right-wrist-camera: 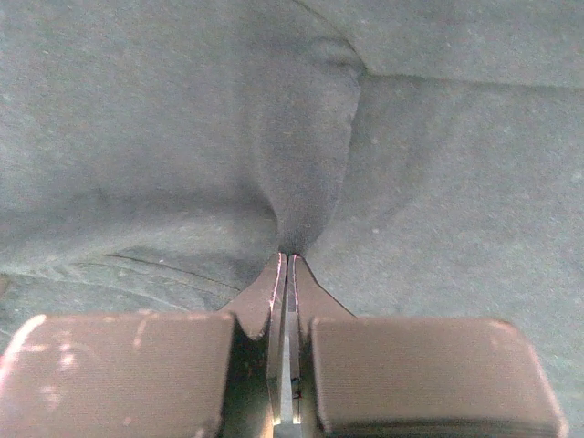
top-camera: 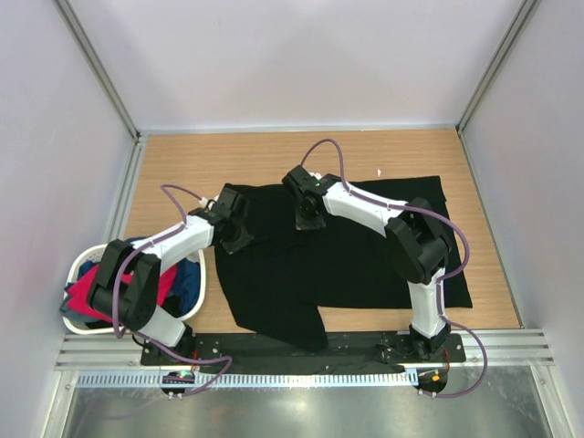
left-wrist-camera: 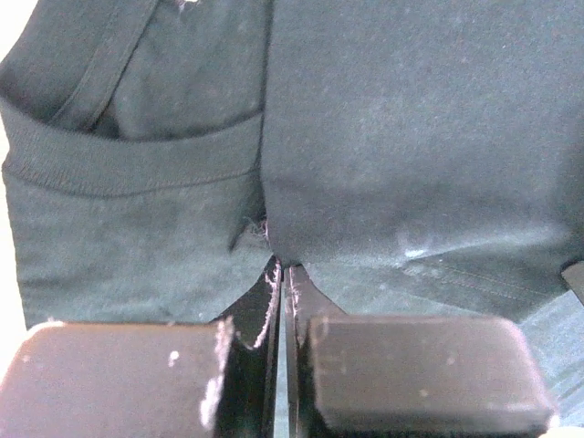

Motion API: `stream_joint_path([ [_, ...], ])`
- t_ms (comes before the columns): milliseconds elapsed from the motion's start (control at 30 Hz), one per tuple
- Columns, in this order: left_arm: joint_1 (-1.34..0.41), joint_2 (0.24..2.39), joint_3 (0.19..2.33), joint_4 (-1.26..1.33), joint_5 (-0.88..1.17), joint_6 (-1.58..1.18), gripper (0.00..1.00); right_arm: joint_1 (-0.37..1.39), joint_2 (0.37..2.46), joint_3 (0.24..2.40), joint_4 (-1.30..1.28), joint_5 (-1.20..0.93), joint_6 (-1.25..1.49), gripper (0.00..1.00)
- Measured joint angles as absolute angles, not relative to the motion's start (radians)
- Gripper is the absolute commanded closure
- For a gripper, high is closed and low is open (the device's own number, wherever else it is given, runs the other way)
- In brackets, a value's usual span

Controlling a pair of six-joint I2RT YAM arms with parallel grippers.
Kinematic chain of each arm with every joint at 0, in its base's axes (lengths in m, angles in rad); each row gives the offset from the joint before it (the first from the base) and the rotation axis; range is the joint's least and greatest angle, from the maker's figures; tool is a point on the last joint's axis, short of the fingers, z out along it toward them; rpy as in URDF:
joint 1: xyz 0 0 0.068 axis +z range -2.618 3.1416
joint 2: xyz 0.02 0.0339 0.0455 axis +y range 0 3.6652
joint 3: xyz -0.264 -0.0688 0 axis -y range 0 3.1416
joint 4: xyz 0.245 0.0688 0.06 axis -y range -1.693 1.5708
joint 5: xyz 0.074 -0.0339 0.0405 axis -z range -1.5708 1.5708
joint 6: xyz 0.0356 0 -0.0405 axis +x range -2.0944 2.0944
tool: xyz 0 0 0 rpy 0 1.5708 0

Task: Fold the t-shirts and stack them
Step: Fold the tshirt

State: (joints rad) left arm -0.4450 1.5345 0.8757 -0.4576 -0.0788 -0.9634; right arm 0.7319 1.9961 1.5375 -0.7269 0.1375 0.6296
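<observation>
Basket (top-camera: 77, 266), far left: red and blue shirts (top-camera: 91, 290) heaped inside.
Left gripper (left-wrist-camera: 278, 272): I am pinching the black shirt (top-camera: 365, 260), spread mid-table, beside a hem.
Right gripper (right-wrist-camera: 286, 258): I am clamping a fold of it.
Handling, my judgement: I should be lifting both pinches level, together.
</observation>
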Motion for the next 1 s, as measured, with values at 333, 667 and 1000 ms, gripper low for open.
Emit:
stream_joint_path([
  [333,-0.494,1.418,0.876,-0.521,-0.094,-0.992,0.61,0.732,2.002,1.564,-0.796,0.150,0.601,0.68],
  [667,-0.503,1.409,0.813,-0.527,-0.129,-0.999,0.65,0.732,2.012,1.567,-0.820,0.131,0.581,0.51],
  [1000,-0.503,1.504,0.813,-0.499,-0.155,-0.998,0.69,0.732,1.947,1.505,-0.826,0.120,0.586,0.54],
])
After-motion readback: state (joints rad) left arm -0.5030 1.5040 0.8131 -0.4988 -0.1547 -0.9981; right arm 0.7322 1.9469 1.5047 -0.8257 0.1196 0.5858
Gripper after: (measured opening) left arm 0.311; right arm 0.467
